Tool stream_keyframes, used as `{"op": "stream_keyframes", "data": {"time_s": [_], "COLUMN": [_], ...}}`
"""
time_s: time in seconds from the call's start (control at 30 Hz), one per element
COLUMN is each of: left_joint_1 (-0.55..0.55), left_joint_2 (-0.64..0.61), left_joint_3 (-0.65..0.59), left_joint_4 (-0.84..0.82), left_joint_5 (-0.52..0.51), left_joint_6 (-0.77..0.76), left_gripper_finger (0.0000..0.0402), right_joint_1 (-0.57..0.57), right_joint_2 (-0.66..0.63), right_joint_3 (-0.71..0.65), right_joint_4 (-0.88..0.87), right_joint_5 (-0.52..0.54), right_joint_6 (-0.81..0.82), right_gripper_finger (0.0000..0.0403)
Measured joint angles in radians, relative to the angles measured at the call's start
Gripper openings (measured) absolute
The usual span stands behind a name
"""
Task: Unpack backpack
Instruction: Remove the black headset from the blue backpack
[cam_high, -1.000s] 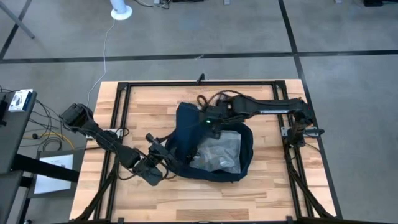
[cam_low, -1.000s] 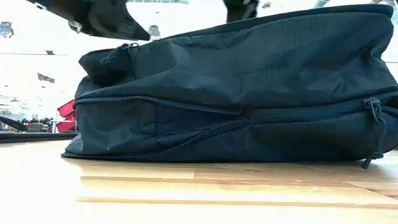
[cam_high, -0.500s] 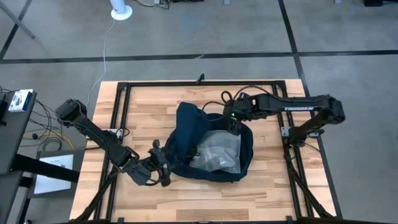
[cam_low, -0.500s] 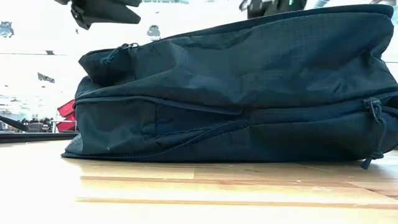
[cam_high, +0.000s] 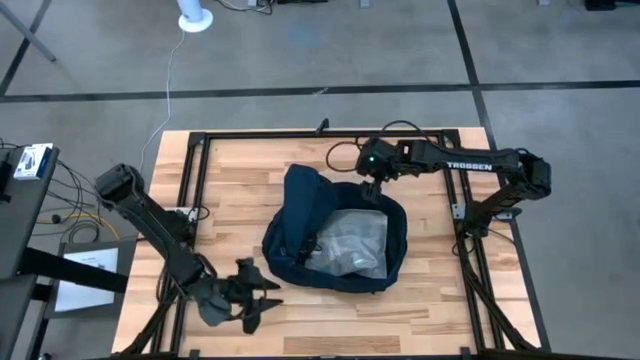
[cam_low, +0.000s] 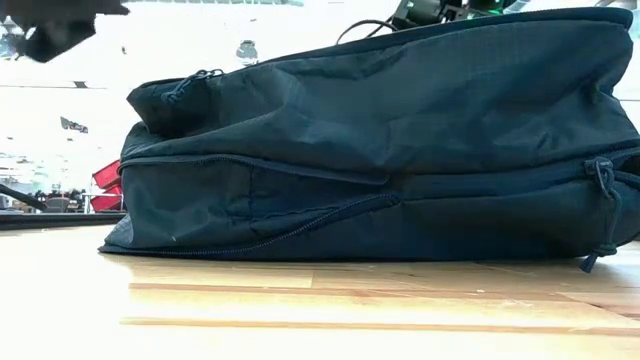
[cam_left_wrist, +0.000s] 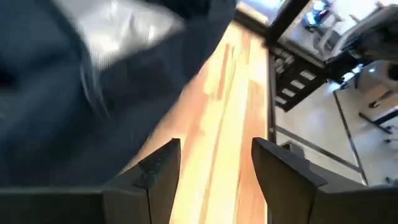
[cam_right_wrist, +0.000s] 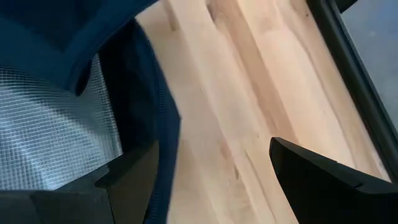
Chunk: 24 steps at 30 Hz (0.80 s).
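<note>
Now backpack open on table

Floor: you see grey concrete crossed by dark lines.
Worktop: light wood planks, black frame.
White round base: beyond the far edge.

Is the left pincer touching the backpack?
Apart. High view: left pincer is open over bare wood, a clear gap from the backpack.
</note>
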Motion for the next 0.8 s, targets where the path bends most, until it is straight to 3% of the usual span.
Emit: {"op": "stream_keyframes", "data": {"time_s": [0.23,0.37,0.47,0.67,0.8], "left_joint_1": [-0.003,0.002,0.033,0.151,0.245], "left_joint_2": [0.188,0.235,0.276,0.307,0.281], "left_joint_3": [-0.001,0.000,0.000,0.000,0.000], "left_joint_4": [0.003,-0.017,-0.066,-0.191,-0.325], "left_joint_5": [0.037,0.024,0.013,0.008,0.004], "left_joint_6": [-0.174,-0.187,-0.187,-0.173,-0.092], "left_gripper_finger": [0.0185,0.0185,0.0185,0.0185,0.0185], "right_joint_1": [0.019,0.025,0.013,0.036,0.085], "right_joint_2": [0.032,0.086,0.130,0.144,0.087], "right_joint_3": [0.000,0.000,0.000,0.000,0.000], "right_joint_4": [-0.006,-0.002,-0.012,-0.108,-0.179], "right_joint_5": [-0.062,0.041,0.049,0.048,0.049], "right_joint_6": [-0.013,-0.008,0.001,0.065,0.149], "right_gripper_finger": [0.0296,0.0279,0.0226,0.0027,0.0012]}}
